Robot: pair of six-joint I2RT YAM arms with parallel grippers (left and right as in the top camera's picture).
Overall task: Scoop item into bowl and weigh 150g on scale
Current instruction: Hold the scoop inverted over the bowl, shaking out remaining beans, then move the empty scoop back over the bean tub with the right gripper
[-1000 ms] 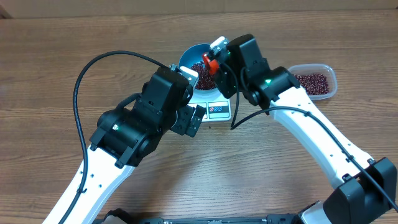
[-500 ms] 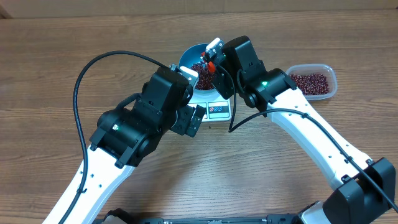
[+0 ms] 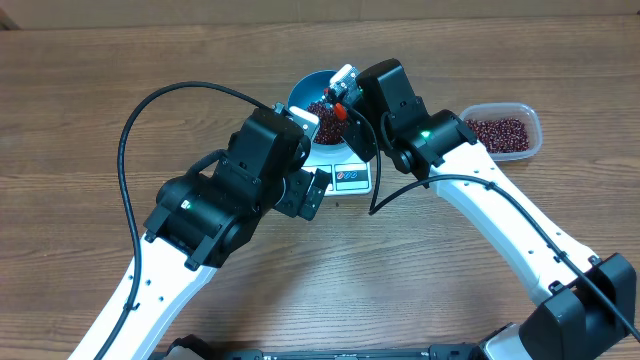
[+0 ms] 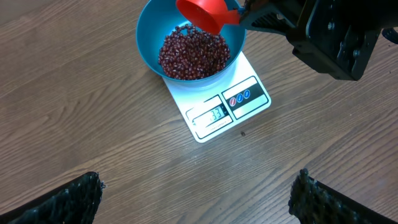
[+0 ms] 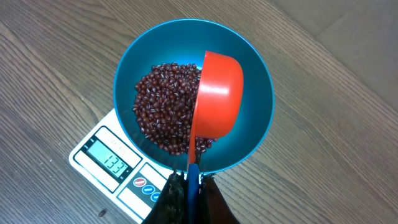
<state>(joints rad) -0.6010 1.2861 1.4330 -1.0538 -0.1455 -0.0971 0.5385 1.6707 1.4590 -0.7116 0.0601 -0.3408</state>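
My bowl (image 5: 258, 112) on the scale (image 5: 107, 163) holds beans (image 5: 163, 102); the tub (image 3: 534, 126) does too. The right gripper (image 5: 188, 186) clamps the scoop (image 5: 217, 99), the left gripper (image 4: 196, 199) gapes, over a wooden table (image 3: 80, 100).

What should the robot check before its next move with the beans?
1. Is the bowl sitting on the scale? Ok.
2. Does the display show 150? Not ok, it looks like 133.
3. Is the right gripper shut on the red scoop? Ok.
4. Is the red scoop emptied onto the beans? Cannot tell, its inside faces away.
5. Is the left gripper open and clear of the scale? Ok.
6. Does the tub hold more beans? Ok.
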